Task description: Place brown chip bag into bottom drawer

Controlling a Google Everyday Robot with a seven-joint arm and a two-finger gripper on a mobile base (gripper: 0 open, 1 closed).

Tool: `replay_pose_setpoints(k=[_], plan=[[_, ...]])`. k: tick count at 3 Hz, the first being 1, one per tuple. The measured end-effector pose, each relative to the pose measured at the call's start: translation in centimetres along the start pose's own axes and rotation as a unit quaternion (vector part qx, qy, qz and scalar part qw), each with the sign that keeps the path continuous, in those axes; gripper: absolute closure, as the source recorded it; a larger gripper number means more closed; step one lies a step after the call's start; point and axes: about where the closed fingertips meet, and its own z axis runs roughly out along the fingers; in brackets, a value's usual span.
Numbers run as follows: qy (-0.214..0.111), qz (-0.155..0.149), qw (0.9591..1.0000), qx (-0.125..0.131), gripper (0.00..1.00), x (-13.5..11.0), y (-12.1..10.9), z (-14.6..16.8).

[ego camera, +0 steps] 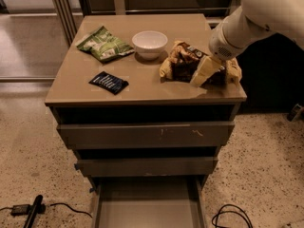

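Brown chip bag (183, 63) lies crumpled at the right front of the cabinet top (156, 91), with the gripper (205, 71) down on its middle; whether it grips the bag cannot be told. A sound grasp would likely pinch the bag's middle, then lift clear before lowering to the open bottom drawer (147, 208). Counted: one brown bag, one green chip bag (104, 44), one white bowl (149, 42), one black packet (109, 82), three drawers.

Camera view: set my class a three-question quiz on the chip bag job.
1. True or false: the brown chip bag lies in the bottom drawer.
2. What stands between the green chip bag and the brown one? A bowl; B black packet; C cable.
3. Fill in: the gripper is at the ___ chip bag's middle.
Key: 1 false, it is on the cabinet top; 2 A; 3 brown.
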Motion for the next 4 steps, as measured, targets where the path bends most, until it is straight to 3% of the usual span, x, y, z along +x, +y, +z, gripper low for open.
replay_pose_setpoints(k=[2,4], plan=[[0.014,0.002,0.9994,-0.032,0.02,1.5,-0.7,4.6],[0.014,0.002,0.9994,-0.032,0.48,1.5,-0.7,4.6]])
